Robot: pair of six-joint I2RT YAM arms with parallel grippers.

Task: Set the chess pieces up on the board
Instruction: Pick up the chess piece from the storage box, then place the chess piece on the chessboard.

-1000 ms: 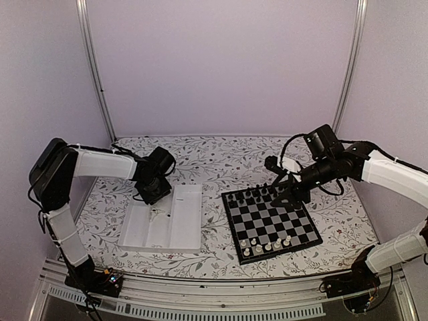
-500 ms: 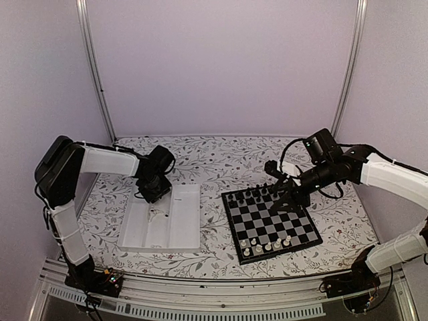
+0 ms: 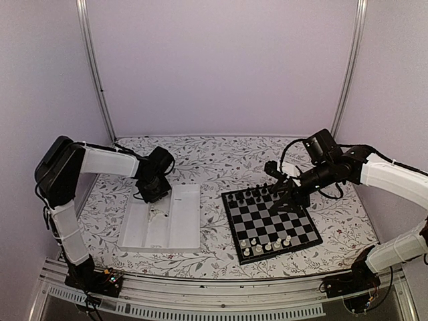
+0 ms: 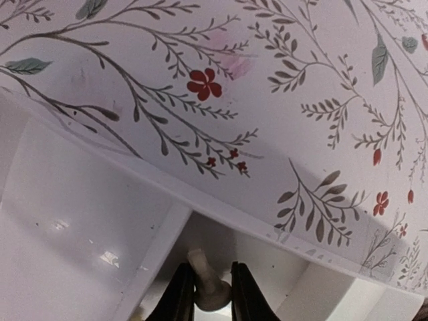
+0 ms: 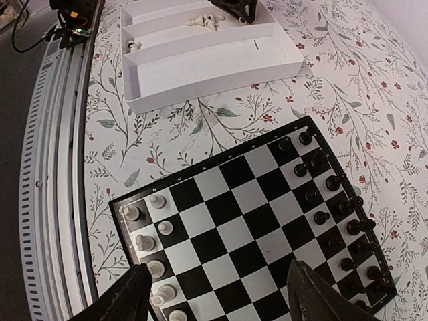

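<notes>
The board (image 3: pixel 271 222) lies right of centre with black pieces (image 3: pixel 253 195) along its far rows and cream-white pieces (image 3: pixel 267 245) along its near edge. In the right wrist view the board (image 5: pixel 254 221) shows black pieces (image 5: pixel 334 200) on the right and white pieces (image 5: pixel 150 234) on the left. My right gripper (image 3: pixel 284 200) hovers open and empty over the board's far right part, its fingertips (image 5: pixel 127 297) wide apart. My left gripper (image 3: pixel 155 194) is at the far end of the white tray, shut on a cream-white piece (image 4: pixel 208 284) held between its fingers (image 4: pixel 179 297).
The white compartment tray (image 3: pixel 180 227) lies left of the board, with a few loose white pieces (image 3: pixel 155 212) in its middle slot. It also shows in the right wrist view (image 5: pixel 221 63). The floral tablecloth (image 3: pixel 214 160) covers the table. Metal rail (image 3: pixel 221 304) runs along the near edge.
The left gripper has shifted slightly at the tray's far end. The right gripper has stayed almost still over the board's far right part.
</notes>
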